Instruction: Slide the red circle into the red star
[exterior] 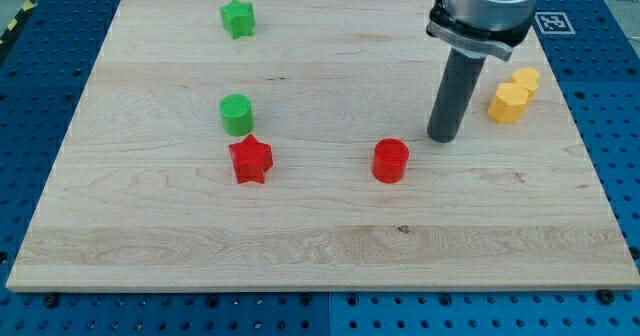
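The red circle (390, 161) lies near the middle of the wooden board (320, 266). The red star (250, 159) lies to its left, well apart from it. My tip (443, 139) rests on the board just right of and slightly above the red circle, with a small gap between them. The dark rod rises from the tip to the arm's grey end at the view's top right.
A green circle (236, 114) sits just above the red star, nearly touching it. A green star (238, 18) lies near the top edge. Two yellow blocks (513, 96) touch each other at the right. A blue pegboard surrounds the board.
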You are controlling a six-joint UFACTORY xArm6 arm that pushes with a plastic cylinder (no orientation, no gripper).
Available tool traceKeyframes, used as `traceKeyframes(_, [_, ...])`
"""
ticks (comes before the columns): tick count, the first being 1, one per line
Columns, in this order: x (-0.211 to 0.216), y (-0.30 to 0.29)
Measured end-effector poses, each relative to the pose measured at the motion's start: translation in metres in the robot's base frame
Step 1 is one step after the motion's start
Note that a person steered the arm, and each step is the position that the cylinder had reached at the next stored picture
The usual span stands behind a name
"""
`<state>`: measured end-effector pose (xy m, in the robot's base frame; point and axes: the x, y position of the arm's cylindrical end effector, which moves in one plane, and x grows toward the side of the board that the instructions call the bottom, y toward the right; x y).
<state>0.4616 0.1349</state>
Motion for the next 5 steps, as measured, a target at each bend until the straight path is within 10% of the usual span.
traceKeyframes(5, [0.044, -0.182])
